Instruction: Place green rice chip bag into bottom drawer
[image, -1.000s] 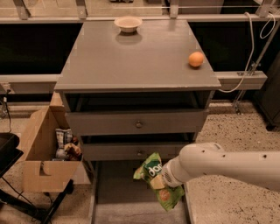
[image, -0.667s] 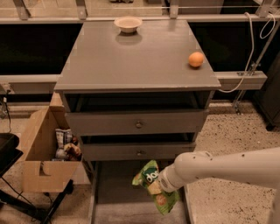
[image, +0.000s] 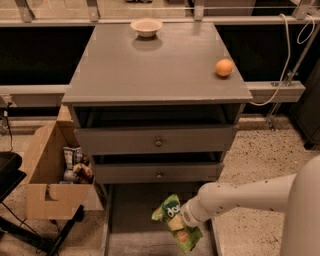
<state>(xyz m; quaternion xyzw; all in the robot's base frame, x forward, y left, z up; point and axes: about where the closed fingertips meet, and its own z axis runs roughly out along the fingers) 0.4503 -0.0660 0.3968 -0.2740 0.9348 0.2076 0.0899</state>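
Observation:
The green rice chip bag (image: 176, 222) is crinkly bright green with white letters and tan chip pictures. It hangs tilted above the floor of the pulled-out bottom drawer (image: 132, 220), near the drawer's right side. My gripper (image: 187, 216) comes in from the right on a white arm and is shut on the bag's right edge. The bag and the wrist hide most of the fingers. The drawer is a wide grey tray with thin side walls, below two grey drawer fronts with small knobs.
A grey cabinet top (image: 155, 65) carries a pale bowl (image: 146, 26) at the back and an orange (image: 224, 67) at the right. A cardboard box (image: 47, 175) with snack packets (image: 75, 162) stands left of the drawer. A white cable (image: 287, 55) hangs at the right.
My arm has moved down with the bag. The bag is now lower over the open drawer.

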